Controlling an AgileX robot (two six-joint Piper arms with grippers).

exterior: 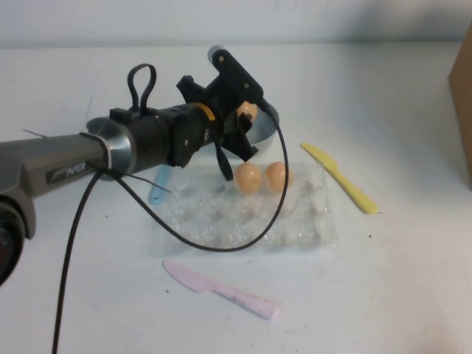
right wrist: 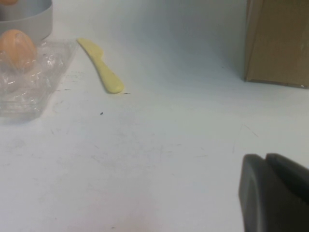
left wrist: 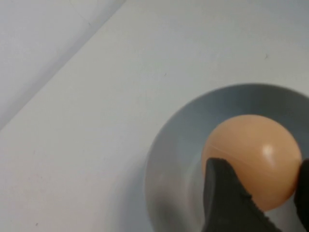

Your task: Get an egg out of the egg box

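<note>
My left gripper (exterior: 246,116) is shut on one orange-tan egg (exterior: 245,110) and holds it over the round grey bowl (exterior: 264,131), behind the egg box. In the left wrist view the egg (left wrist: 251,154) sits between the two black fingers (left wrist: 227,193), with the bowl (left wrist: 166,169) right under it. The clear plastic egg box (exterior: 243,217) lies mid-table with two more eggs (exterior: 248,177) (exterior: 278,175) in its far row. My right gripper (right wrist: 273,193) is shut and empty, low over bare table to the right; it does not show in the high view.
A yellow plastic knife (exterior: 339,177) lies right of the egg box, a pink knife (exterior: 221,289) in front of it, a blue utensil (exterior: 158,188) at its left. A cardboard box (exterior: 462,103) stands at the right edge. The left arm's cable (exterior: 221,247) loops over the egg box.
</note>
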